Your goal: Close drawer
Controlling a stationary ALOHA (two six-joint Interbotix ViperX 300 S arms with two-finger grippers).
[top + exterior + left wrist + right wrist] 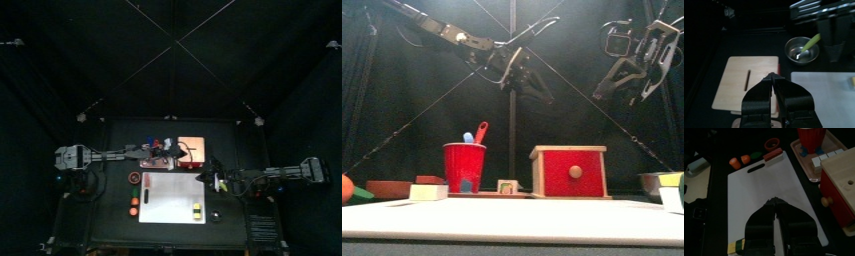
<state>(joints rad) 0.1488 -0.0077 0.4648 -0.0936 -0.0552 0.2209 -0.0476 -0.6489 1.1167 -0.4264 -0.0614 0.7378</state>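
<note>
The orange-tan wooden box (568, 172) stands at the back middle of the table; it also shows in the top view (193, 149) and in the left wrist view (747, 82). The drawer's red front with a round knob (575, 171) looks flush with the box frame, and its pale interior does not show. The knob also shows in the right wrist view (825, 201). My left gripper (774, 80) is shut and empty, held high above the box top. My right gripper (773, 203) is shut and empty, held high over the white sheet (771, 185), in front of the box.
A red cup (464, 165) with tools stands left of the box on a tray with small white blocks (824, 158). Orange items (736, 162) and a bowl (773, 144) lie left of the sheet. A metal cup (802, 50) stands on the box's far side from the red cup.
</note>
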